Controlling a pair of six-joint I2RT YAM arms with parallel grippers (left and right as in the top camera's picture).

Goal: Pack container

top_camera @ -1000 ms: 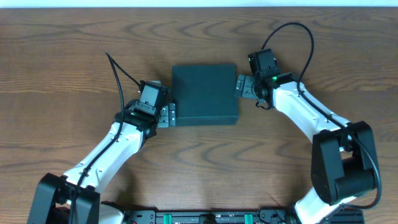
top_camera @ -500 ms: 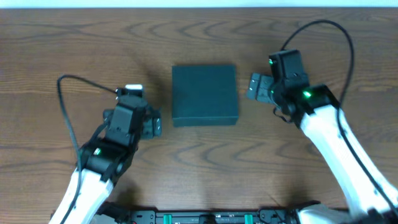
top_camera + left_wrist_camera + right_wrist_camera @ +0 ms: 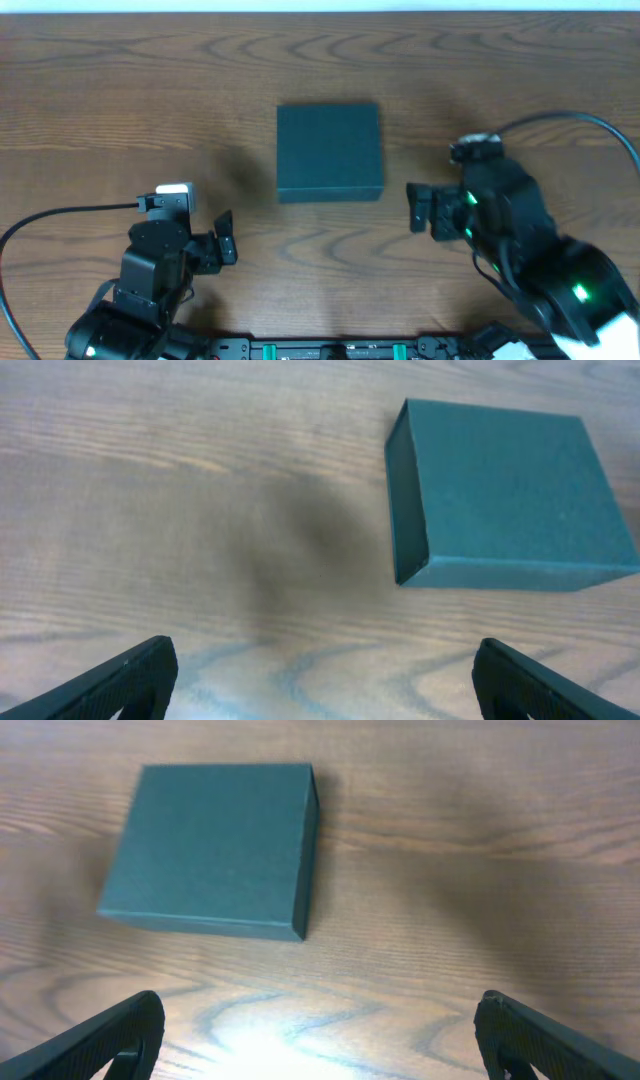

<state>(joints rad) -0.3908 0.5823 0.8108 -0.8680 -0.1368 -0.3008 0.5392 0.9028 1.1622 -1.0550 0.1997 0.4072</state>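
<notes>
The container (image 3: 329, 152) is a dark teal-green square box, lid closed, lying flat at the table's middle. It also shows in the left wrist view (image 3: 505, 507) at upper right and in the right wrist view (image 3: 215, 848) at upper left. My left gripper (image 3: 224, 250) is open and empty, well to the box's lower left; its fingertips show at the bottom of the left wrist view (image 3: 322, 678). My right gripper (image 3: 417, 208) is open and empty, to the box's lower right, seen also in the right wrist view (image 3: 318, 1038).
The brown wood-grain table (image 3: 120, 90) surrounds the box. A pale strip runs along the far edge (image 3: 320, 5). A dark rail with green connectors (image 3: 330, 349) lies at the near edge between the arm bases.
Both arms have pulled back from the box's sides toward the near edge of the table, the left to the lower left, the right to the lower right. The box has stayed put.
</notes>
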